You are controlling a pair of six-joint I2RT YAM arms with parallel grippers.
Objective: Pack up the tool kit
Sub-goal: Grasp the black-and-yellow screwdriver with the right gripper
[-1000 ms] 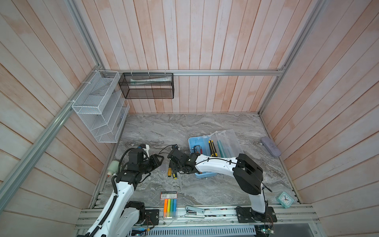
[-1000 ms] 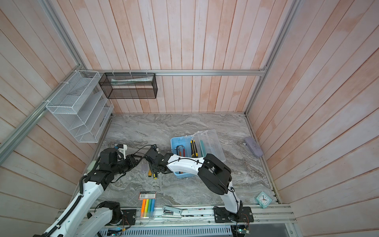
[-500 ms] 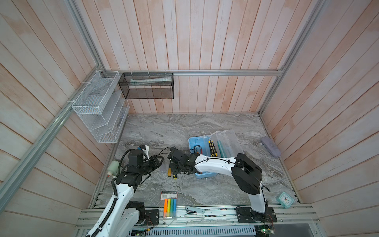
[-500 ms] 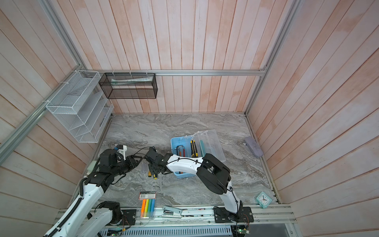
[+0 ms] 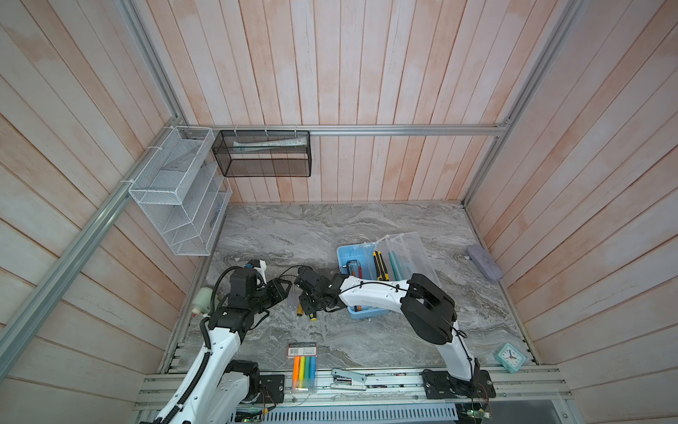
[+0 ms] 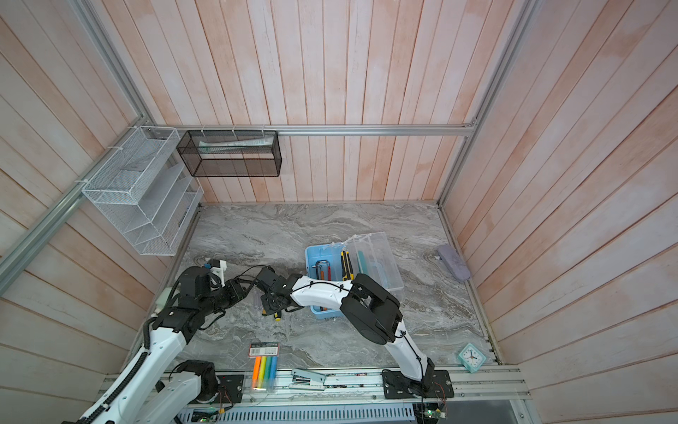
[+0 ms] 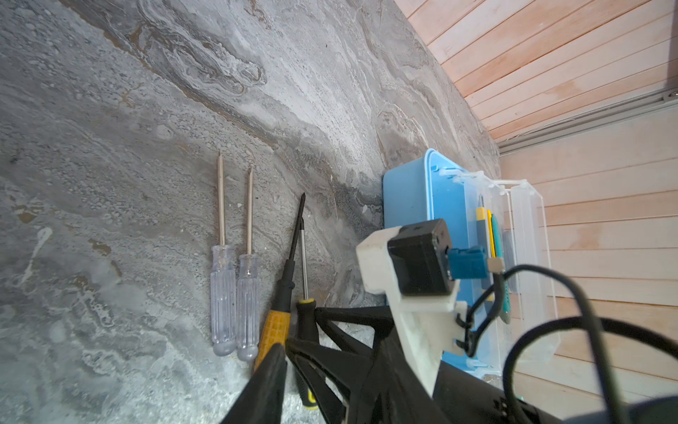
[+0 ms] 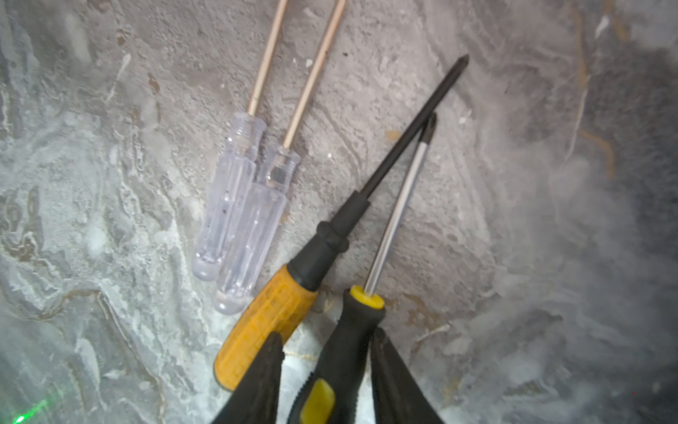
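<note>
Right claw (image 8: 326,336) barely shifted; tool kit (image 5: 345,257) lies lengthwise toward back wall (image 5: 330,91).

Grey marble tabletop (image 5: 330,227): light blue plastic tool box with clear lid (image 5: 345,254) right of centre. Left of box, side by side: pair of clear-handled screwdrivers (image 7: 223,293) touching, orange-handled screwdriver (image 7: 273,326), black-and-yellow-handled screwdriver (image 8: 348,348) nearest box. Clear flat marker pack (image 5: 303,367) at front edge.

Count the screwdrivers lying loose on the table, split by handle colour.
Clear-handled screwdrivers: 2
Orange-handled screwdriver: 1
Black-and-yellow-handled screwdriver: 1
Total: 4
</note>
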